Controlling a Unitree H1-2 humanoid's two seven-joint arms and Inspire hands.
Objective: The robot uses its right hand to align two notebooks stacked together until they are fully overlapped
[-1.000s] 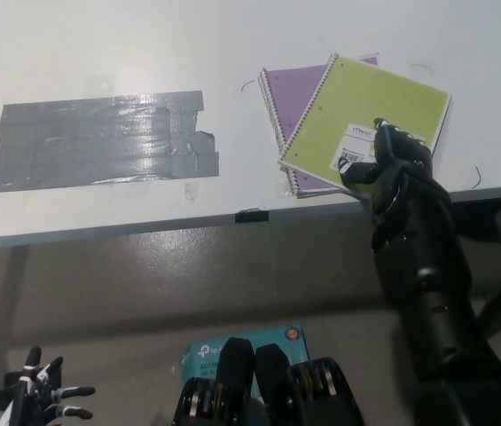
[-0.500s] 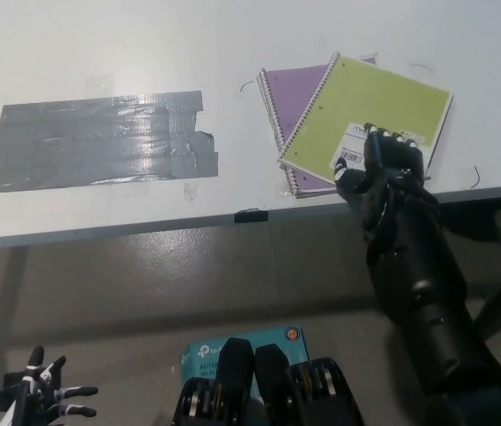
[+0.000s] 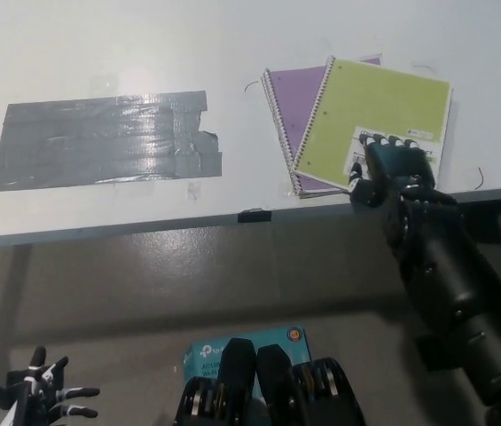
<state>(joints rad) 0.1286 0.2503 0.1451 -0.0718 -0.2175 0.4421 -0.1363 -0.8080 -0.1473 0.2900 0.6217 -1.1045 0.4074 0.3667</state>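
A green spiral notebook (image 3: 376,115) lies on top of a purple spiral notebook (image 3: 289,105) near the table's front edge, right of the middle. The green one is turned a little clockwise and shifted right, so a purple strip shows along its left and top. My black right hand (image 3: 390,164) rests flat on the green cover's near corner, over its white label, fingers spread and holding nothing. My black-and-white left hand (image 3: 50,395) hangs low at the bottom left, below the table, fingers apart.
A large patch of grey tape (image 3: 104,142) is stuck on the white table (image 3: 144,53) at the left. A small black clip (image 3: 252,215) sits on the table's front edge. A teal box (image 3: 232,346) lies on the floor below.
My right hand has slid right along the green notebook's near corner, and the green cover has turned closer to square with the purple one. The left hand stays put.
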